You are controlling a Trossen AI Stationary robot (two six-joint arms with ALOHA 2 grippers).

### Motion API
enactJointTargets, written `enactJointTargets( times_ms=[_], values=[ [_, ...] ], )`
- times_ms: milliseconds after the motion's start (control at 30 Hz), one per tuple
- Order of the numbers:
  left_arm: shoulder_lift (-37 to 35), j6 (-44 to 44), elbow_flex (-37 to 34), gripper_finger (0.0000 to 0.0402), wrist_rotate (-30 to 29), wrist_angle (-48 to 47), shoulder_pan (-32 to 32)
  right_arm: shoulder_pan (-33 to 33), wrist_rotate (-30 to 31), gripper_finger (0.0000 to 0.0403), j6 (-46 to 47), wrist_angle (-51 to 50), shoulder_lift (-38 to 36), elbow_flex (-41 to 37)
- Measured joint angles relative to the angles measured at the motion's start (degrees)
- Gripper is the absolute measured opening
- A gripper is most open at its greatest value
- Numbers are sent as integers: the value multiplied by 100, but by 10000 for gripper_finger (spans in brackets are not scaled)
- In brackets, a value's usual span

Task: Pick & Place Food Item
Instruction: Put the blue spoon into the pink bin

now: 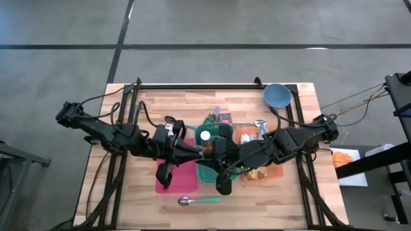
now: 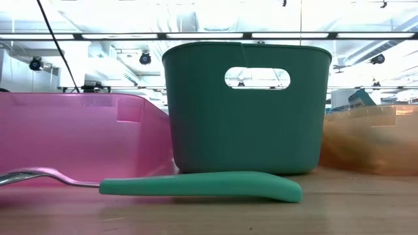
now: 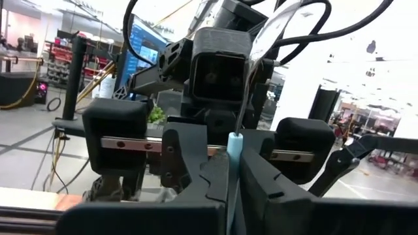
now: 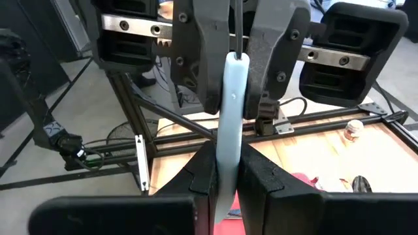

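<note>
Above the green basket [image 1: 214,168] in the middle of the worktop [image 1: 192,102], the two grippers meet. The left gripper [image 1: 204,152] and the right gripper [image 1: 214,149] both have their fingers pressed on the same pale blue flat piece [image 4: 228,134], which stands upright between them.

I had both arms reaching inward until they met over mid-table. My left gripper [image 4: 235,78] and right gripper [image 3: 232,176] faced each other nose to nose, each with fingers clamped together.
</note>
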Motion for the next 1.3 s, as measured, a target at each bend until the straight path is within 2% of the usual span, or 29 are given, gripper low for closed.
enactJointTargets(
  times_ms=[167,467,767,967,1100,1300],
  values=[
    [0,-414,0,19,19,-14,20,-2,-35,29,-1,45,0,0],
    [-4,-614,0,3,-71,-32,20,-7,-105,32,0,81,2,-17],
    [-4,-1401,59,1,-270,-514,20,-11,-83,140,-57,89,2,-44],
    [-7,-1541,261,0,-396,-938,23,-4,-85,191,-44,89,2,-61],
    [-7,-1654,591,0,-400,-1574,23,-7,-85,212,-36,71,2,-74],
    [-17,-2079,1428,0,-771,-3417,22,-10,-60,222,204,-65,2,-76]
  ],
)
